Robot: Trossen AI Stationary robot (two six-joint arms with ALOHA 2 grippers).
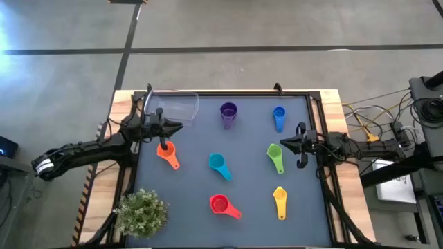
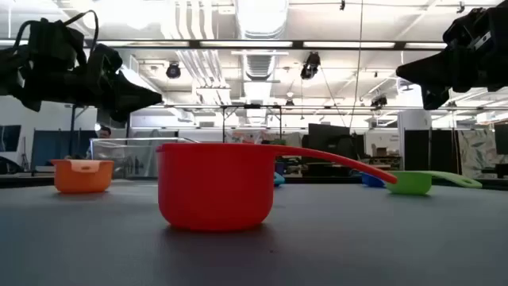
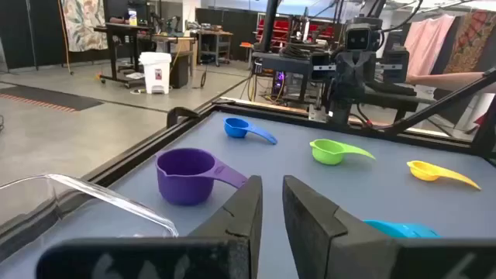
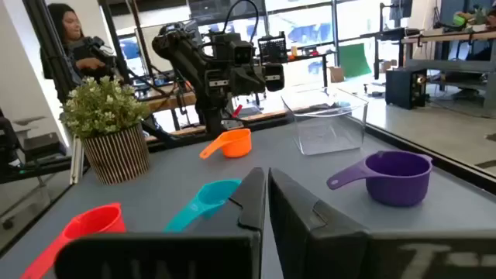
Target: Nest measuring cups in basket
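Measuring cups, seven small plastic scoops with short flat handles, lay scattered over the dark counter (image 1: 249, 207) in the high view, none of them touching another. The orange cup (image 1: 166, 153) sat at centre left, the purple cup (image 1: 228, 112) stood at upper centre, and the blue cup (image 1: 279, 117) lay at upper right. The teal cup (image 1: 219, 164) was in the middle, the green cup (image 1: 275, 155) to its right, the red cup (image 1: 221, 205) at lower centre and the yellow cup (image 1: 279, 200) at lower right. An eighth cup could not be found in any view.

The clear, see-through plastic basket (image 1: 174, 105) with rounded corners stood in the upper left of the counter, near the orange cup, and nothing showed inside it.

The left tool (image 1: 174, 127) hung above the counter at centre left, between the basket and the orange cup, its two dark fingers (image 3: 246, 208) standing close with only a narrow gap and holding nothing. The right tool (image 1: 285, 144) hung at centre right, just beside the green cup, its fingers (image 4: 252, 198) likewise nearly together and empty.

A small green bushy plant (image 1: 141, 213) in a striped pot stood at the lower left corner of the counter. In the right wrist view a person (image 4: 71, 35) showed in the room beyond.
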